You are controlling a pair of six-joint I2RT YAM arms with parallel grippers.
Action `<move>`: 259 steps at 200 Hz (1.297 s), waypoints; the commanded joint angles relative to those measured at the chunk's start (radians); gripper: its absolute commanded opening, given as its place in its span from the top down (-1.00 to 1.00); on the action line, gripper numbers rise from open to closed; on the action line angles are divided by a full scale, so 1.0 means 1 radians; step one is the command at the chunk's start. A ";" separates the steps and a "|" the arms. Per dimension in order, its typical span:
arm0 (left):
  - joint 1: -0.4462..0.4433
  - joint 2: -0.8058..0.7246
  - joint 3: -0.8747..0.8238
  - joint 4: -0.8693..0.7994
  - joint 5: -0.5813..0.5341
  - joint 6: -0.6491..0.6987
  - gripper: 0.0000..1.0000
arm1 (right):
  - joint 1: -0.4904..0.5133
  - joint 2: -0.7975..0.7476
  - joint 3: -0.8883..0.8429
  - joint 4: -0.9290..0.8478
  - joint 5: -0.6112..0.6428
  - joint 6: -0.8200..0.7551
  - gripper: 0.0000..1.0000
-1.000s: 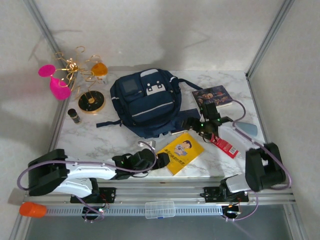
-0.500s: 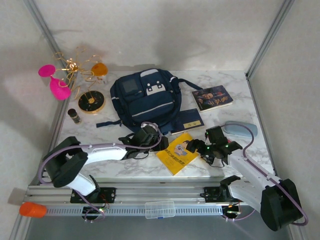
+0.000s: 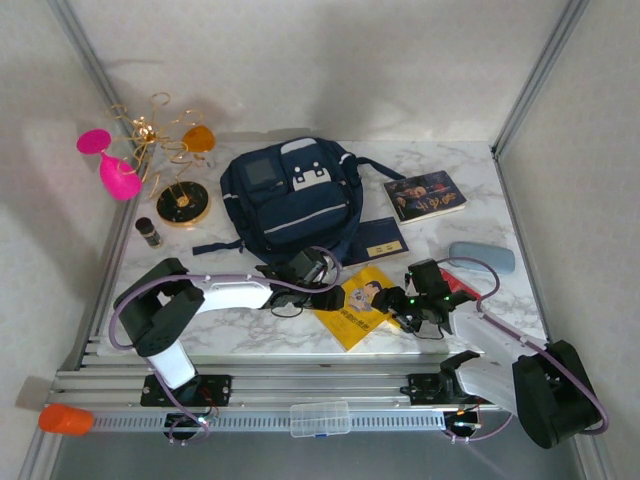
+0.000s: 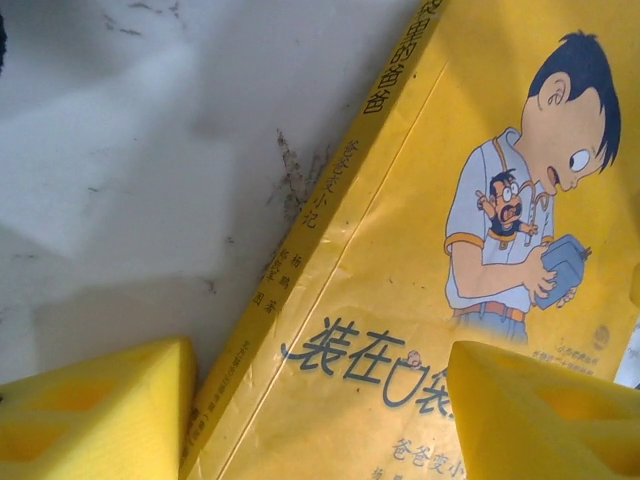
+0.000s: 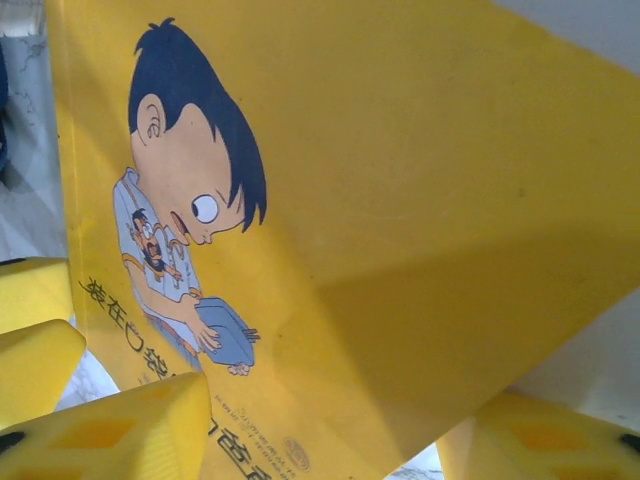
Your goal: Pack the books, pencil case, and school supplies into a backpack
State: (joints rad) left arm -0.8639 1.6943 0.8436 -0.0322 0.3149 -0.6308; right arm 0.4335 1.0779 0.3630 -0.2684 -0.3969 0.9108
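— where's the yellow book?

— on the table, between my two grippers. my left gripper is at its spine edge and my right gripper is at the opposite side, near a corner.

— are you holding it?

— no. my left jaws are released: one finger hangs over bare marble, the other over the cover, and the spine runs between them. my right jaws stand apart too, one finger above the cover, the other past its edge, pinching nothing. the cartoon boy lies just ahead of both pairs of fingers.

— and the other things?

— the navy book is just beyond the yellow one, on the far side of both grippers. the backpack lies past my left gripper, near it. the red packet is close behind my right gripper, partly hidden by that arm. the pencil case sits a little farther out on that side. the dark book is well beyond the right gripper, near the table's far edge.
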 commanded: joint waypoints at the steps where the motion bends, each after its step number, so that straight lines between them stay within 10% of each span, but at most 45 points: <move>1: -0.007 0.015 0.030 -0.046 0.087 0.026 -0.30 | 0.001 0.013 -0.038 0.064 -0.007 0.002 -0.03; 79: -0.034 -0.010 0.037 0.039 0.180 -0.040 -0.16 | -0.069 0.023 -0.037 0.087 0.005 -0.019 0.29; 259: -0.032 0.091 0.052 0.087 -0.034 -0.134 0.11 | -0.104 -0.105 0.092 0.023 -0.176 -0.216 0.13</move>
State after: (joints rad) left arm -0.8936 1.7626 0.8948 -0.0090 0.3439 -0.7525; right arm 0.3313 1.0103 0.4301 -0.2539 -0.4816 0.7643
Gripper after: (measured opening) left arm 0.446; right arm 0.438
